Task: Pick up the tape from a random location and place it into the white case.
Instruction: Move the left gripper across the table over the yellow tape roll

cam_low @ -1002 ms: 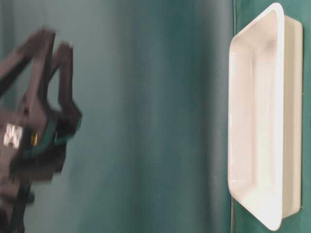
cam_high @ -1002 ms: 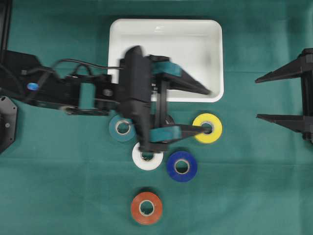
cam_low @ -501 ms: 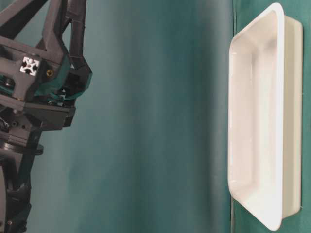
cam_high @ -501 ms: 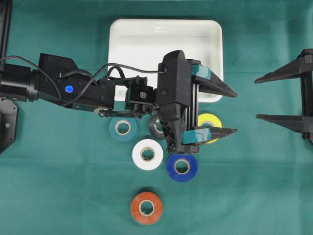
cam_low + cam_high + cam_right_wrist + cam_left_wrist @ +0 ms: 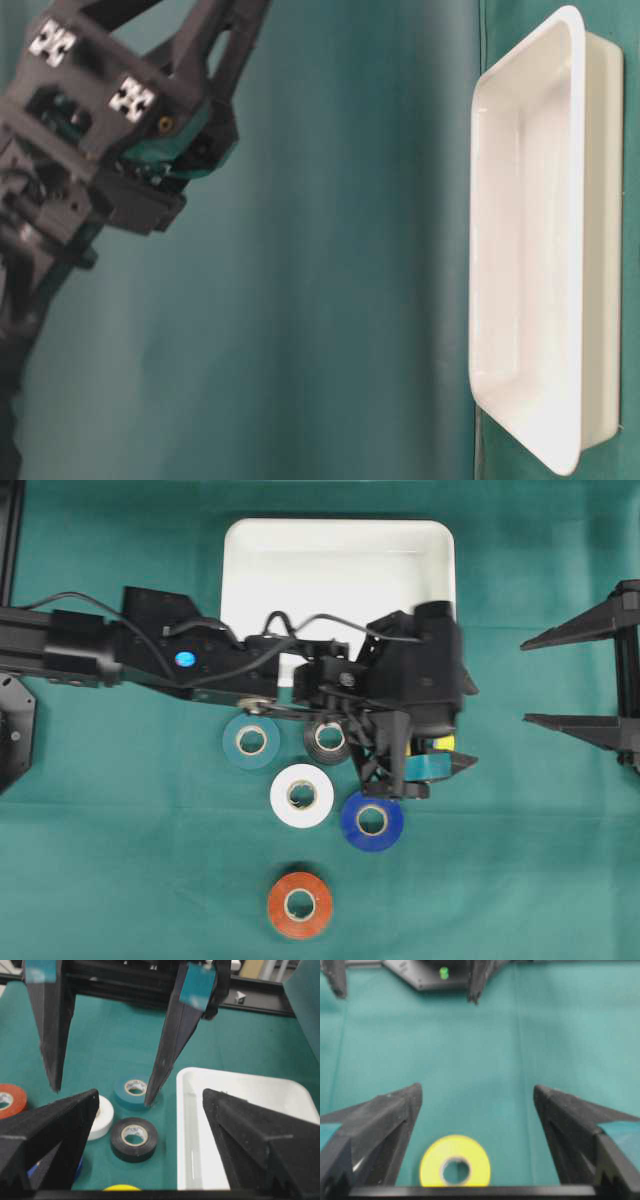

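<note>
Just below the white case [image 5: 340, 550], the yellow tape [image 5: 455, 1167] lies flat well below the spread, empty fingers of the left gripper [image 5: 477, 1132]; right gripper [image 5: 570, 675] idle, open, farther off.

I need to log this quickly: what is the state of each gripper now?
Left gripper: open, holding nothing, yellow tape lies well below its fingers.
Right gripper: open, holding nothing.
</note>
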Controlling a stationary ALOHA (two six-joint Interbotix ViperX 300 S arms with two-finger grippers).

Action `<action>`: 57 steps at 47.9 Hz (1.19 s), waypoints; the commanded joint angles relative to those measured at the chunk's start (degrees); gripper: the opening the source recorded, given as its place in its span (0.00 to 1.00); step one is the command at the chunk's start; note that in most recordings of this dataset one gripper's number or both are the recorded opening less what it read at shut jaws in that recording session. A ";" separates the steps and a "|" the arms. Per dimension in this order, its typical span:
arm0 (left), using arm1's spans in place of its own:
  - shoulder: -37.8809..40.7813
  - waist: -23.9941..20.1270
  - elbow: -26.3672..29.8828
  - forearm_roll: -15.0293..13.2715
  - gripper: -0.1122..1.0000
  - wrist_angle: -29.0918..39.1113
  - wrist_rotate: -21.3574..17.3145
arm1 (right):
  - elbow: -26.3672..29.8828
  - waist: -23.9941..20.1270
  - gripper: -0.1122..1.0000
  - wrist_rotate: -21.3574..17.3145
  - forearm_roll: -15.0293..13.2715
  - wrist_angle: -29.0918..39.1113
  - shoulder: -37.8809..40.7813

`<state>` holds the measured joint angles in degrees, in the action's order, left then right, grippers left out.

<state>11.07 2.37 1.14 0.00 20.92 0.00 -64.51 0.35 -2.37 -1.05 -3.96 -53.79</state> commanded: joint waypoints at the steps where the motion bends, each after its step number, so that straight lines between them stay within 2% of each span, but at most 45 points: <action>1: 0.26 -0.09 5.01 0.00 1.00 6.06 0.53 | 1.32 0.00 0.92 0.00 0.00 0.26 0.26; 11: 3.60 -0.09 12.39 0.00 1.00 18.63 0.97 | 1.41 0.09 0.92 0.00 0.00 0.53 0.26; 16: 4.48 -0.09 14.33 0.00 1.00 21.71 1.23 | 1.41 0.00 0.92 0.00 0.00 0.53 0.26; 57: 4.57 -0.09 13.54 0.18 1.00 21.53 1.32 | 1.49 0.00 0.92 0.00 0.00 1.14 0.26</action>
<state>16.88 2.37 13.89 0.09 42.89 1.41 -64.51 0.35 -2.29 -1.05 -2.64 -53.79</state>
